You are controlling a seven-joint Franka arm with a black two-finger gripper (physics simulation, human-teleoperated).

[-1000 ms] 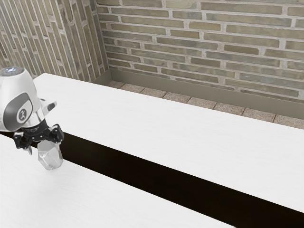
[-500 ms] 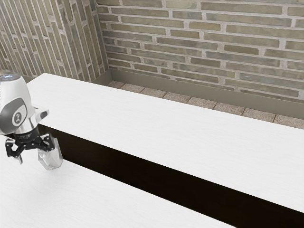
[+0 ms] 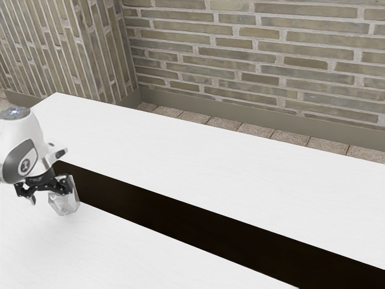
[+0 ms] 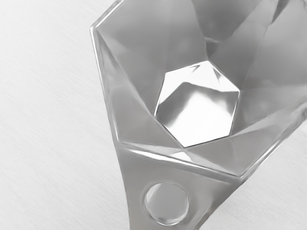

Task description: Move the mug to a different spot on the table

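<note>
Mug location: the clear mug (image 3: 65, 203) is at the exterior view's left, over the far edge of the near table (image 3: 180, 265), just beside the dark gap (image 3: 210, 226).
Bearing from gripper: directly beneath the gripper (image 3: 48, 191); the wrist view looks down into its open mouth.
Axis: tilted off upright.
Gripper state: grip or release cannot be determined.
Judgement: confirm the hold before any sideways travel.

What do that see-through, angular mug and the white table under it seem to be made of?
The see-through faceted mug looks like clear glass or plastic, glossy: the white table shows through its walls, and its flat facets catch bright highlights. That table looks like painted or laminated wood, matt: faint grain-like streaks, no glare.
</note>
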